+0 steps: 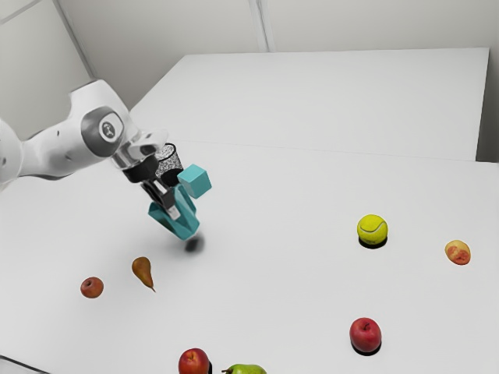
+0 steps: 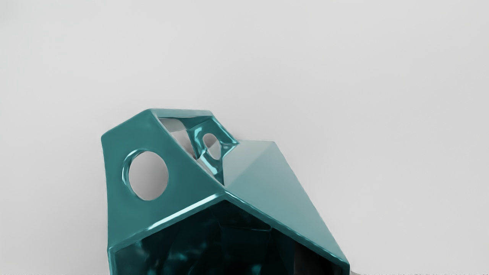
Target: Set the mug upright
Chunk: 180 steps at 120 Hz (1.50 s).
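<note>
Pear [image 1: 246,369]: nearest, beside an apple [image 1: 194,361]
Block [image 1: 195,181]: close by the mug [image 1: 184,221], far side
Cup [image 1: 168,160]: beyond the gripper [image 1: 171,209]
Mug: exterior view's left, tilted
Arm [image 1: 70,148]: slants down to mug
Gripper: at mug — closed on it, holding it off the table

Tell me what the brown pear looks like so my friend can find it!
Find the white table, then the robot arm at the exterior view's left. Nearer the camera than its end effector lies the brown pear, beside a round reddish fruit. It alone is brown with a narrow neck; the other pear is green.
</note>
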Available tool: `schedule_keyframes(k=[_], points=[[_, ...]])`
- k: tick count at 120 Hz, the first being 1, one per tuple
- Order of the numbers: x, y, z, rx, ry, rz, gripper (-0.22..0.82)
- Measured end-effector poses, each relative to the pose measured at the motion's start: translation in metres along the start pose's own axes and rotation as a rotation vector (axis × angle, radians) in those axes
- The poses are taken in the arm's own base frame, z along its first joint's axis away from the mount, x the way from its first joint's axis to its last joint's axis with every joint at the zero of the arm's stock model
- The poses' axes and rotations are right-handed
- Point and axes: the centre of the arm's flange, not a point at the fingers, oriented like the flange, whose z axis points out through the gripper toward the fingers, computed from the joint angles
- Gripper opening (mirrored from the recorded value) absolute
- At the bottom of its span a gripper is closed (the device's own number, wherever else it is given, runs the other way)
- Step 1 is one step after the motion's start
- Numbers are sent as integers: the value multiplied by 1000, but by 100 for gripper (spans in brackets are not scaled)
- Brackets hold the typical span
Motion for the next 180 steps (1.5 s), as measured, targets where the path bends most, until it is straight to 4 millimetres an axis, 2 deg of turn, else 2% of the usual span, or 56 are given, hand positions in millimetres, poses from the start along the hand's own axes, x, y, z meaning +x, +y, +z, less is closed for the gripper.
schedule_keyframes(k=[17,32,68,93,128,136,156,167,180], points=[[9,51,10,109,-57,48,-18],[8,65,19,164,-86,32,-18],[2,75,44,227,-120,-33,-18],[-2,71,61,227,-119,-92,-18],[-2,66,73,219,-110,-151,-16],[-2,66,74,218,-107,-160,-9],[0,70,70,230,-92,-168,26],[3,79,59,253,-73,-162,38],[7,90,36,287,-48,-157,47]])
